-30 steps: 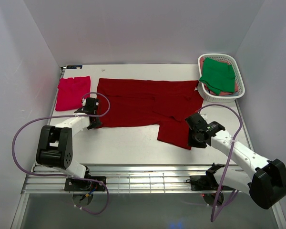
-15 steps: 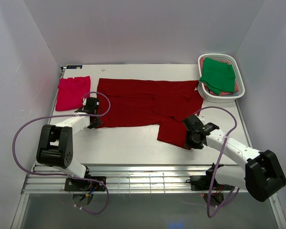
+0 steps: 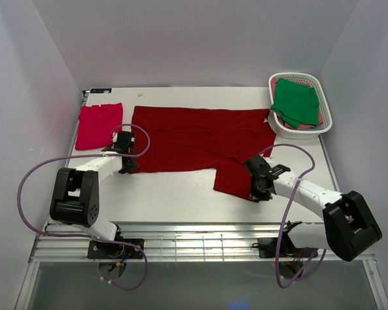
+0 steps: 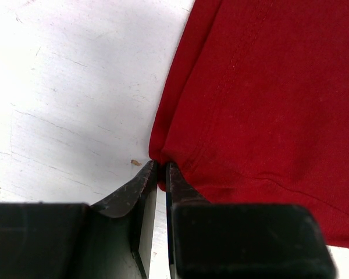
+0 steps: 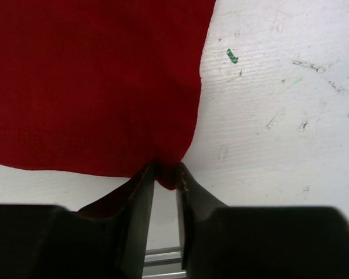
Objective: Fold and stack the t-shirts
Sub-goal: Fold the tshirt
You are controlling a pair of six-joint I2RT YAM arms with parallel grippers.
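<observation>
Left wrist cam: my left gripper (image 4: 161,168) is pinched nearly closed on the near-left hem corner of the dark red t-shirt (image 4: 262,104). Right wrist cam: right gripper (image 5: 164,171) is narrow, with the shirt's near-right corner nipped between the jaws. Top view: the shirt lies spread across the middle of the table (image 3: 174,200), my holds at its 8 and 5 o'clock corners. Pinkish-red t-shirt (image 3: 99,124) is at 10 o'clock, green t-shirt (image 3: 296,101) in the basket (image 3: 326,123) at 2 o'clock. Cloth looks light and limp and will likely sag between holds, so hem corners are the right grip. Lift evenly; a thin pinch could slip
</observation>
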